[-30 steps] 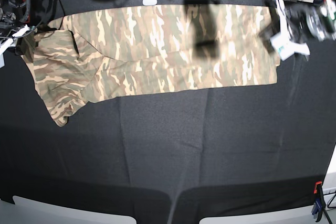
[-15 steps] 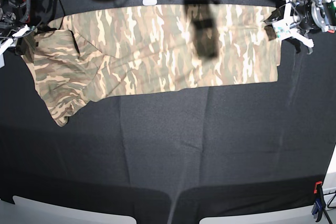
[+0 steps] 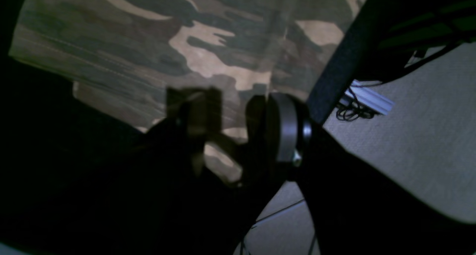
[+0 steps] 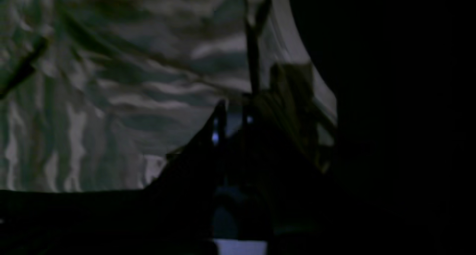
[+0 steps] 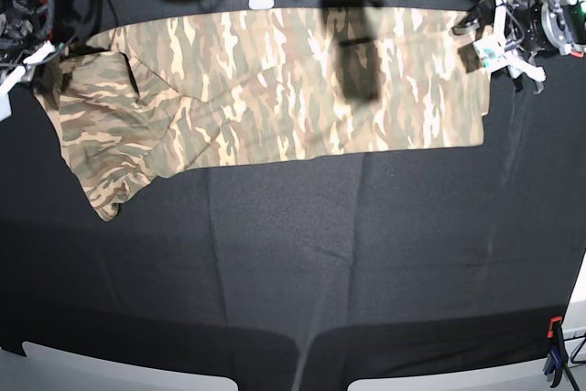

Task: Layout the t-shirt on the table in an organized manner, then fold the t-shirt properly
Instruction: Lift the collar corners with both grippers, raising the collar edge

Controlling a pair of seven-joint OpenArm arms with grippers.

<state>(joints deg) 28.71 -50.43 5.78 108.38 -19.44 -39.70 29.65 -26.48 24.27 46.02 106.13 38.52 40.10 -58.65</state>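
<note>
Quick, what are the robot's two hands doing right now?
Left gripper: open, holding nothing, over the edge of the camouflage fabric t-shirt.
Right gripper: shut on nothing, above the t-shirt.

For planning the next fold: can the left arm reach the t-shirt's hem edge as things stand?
Probably yes. The left gripper hangs right at the t-shirt hem with fingers apart, and nothing lies between them on the table.

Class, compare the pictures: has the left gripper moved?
Barely. The left gripper still hangs over the t-shirt's edge, near its corner.
</note>
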